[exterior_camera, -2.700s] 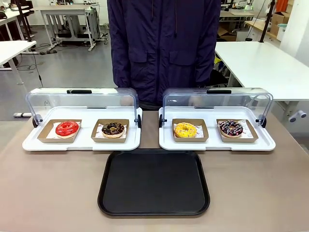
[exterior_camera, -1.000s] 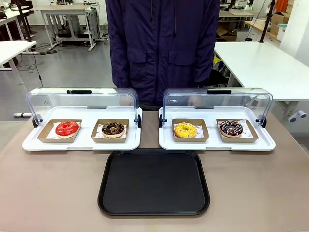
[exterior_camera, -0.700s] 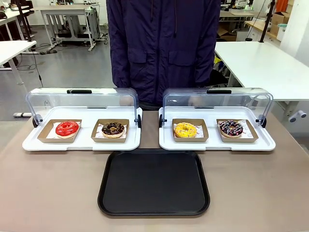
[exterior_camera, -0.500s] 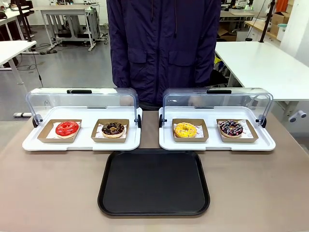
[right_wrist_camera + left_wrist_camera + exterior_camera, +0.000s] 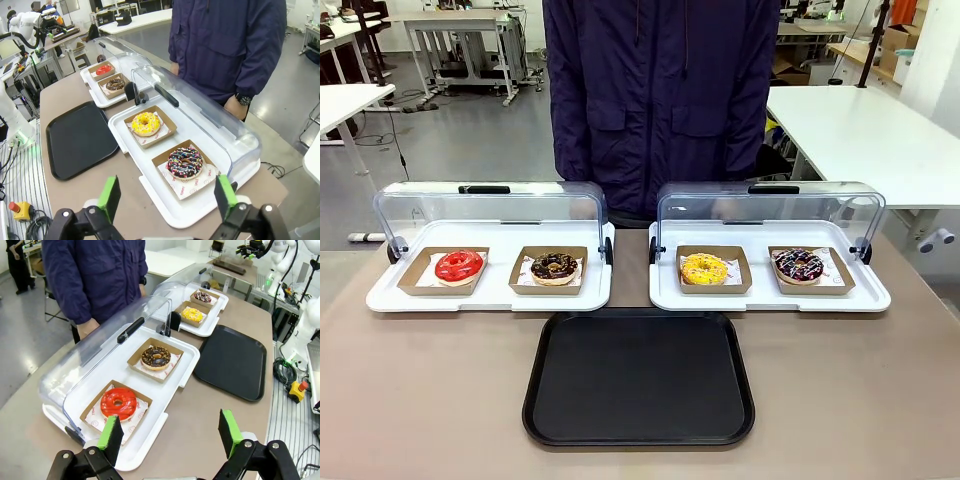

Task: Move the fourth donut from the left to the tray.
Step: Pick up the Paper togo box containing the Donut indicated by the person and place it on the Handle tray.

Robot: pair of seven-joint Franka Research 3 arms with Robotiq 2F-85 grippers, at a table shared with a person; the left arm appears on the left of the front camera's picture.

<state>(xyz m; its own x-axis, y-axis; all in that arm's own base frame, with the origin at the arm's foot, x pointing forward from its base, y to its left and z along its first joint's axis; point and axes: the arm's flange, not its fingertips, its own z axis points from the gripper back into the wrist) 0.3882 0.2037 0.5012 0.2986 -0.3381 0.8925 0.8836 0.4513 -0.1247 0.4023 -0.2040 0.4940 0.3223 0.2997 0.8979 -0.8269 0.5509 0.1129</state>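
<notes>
The fourth donut [image 5: 798, 265], dark chocolate with pink and white sprinkles, sits in a brown cardboard holder at the right end of the right white tray; in the right wrist view the fourth donut [image 5: 185, 162] lies just beyond my fingers. The black tray [image 5: 639, 376] lies bare at the table's front middle, seen also as the tray [image 5: 80, 138] and the tray [image 5: 231, 360]. My right gripper [image 5: 167, 196] hovers open above the table edge near that donut. My left gripper [image 5: 170, 432] is open above the left white tray's near end.
Red [image 5: 459, 265], crumb-topped chocolate [image 5: 555, 266] and yellow [image 5: 705, 268] donuts sit in holders. Two white trays [image 5: 490, 293] [image 5: 770, 297] have clear lids [image 5: 490, 208] raised at the back. A person in a dark jacket [image 5: 660, 100] stands at the far side.
</notes>
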